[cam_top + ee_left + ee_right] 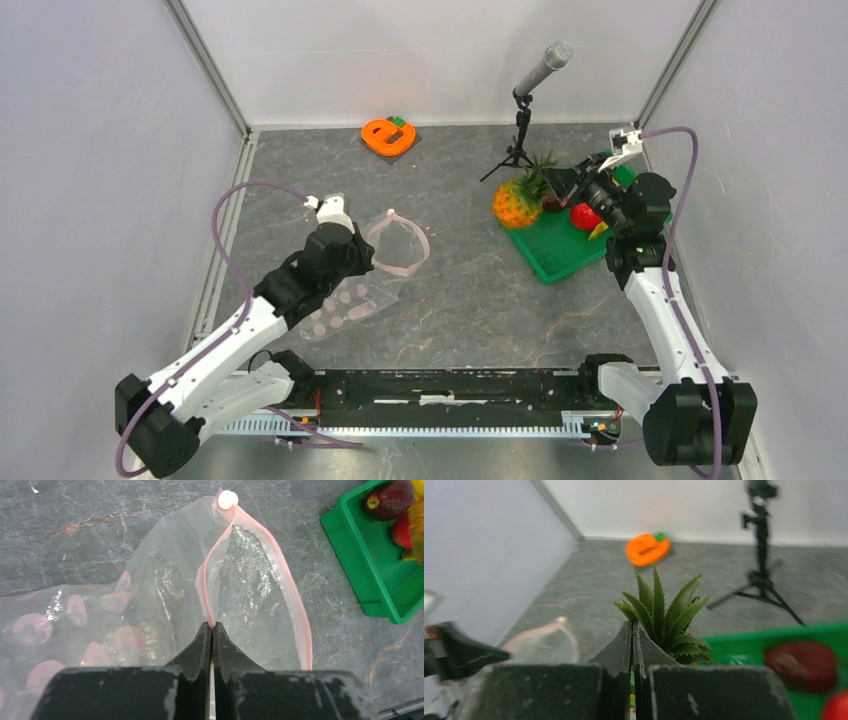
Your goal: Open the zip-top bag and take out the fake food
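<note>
The zip-top bag point(345, 295) is held up at centre left with its mouth open; its pink zip strip point(220, 565) forms a loop, and no food shows inside. My left gripper point(358, 258) point(212, 626) is shut on the near zip strip. The pineapple point(513, 203) hangs over the left edge of the green tray point(545, 255). My right gripper point(562, 185) point(632, 625) is shut at its green leaves point(664, 615), with green showing between the jaws. The maroon fruit point(801, 665), red apple point(583, 215) and banana point(600, 232) lie in the tray.
An orange "e"-shaped object point(387, 136) sits at the back wall. A microphone on a small tripod point(520, 130) stands behind the tray. White walls close in the left, back and right sides.
</note>
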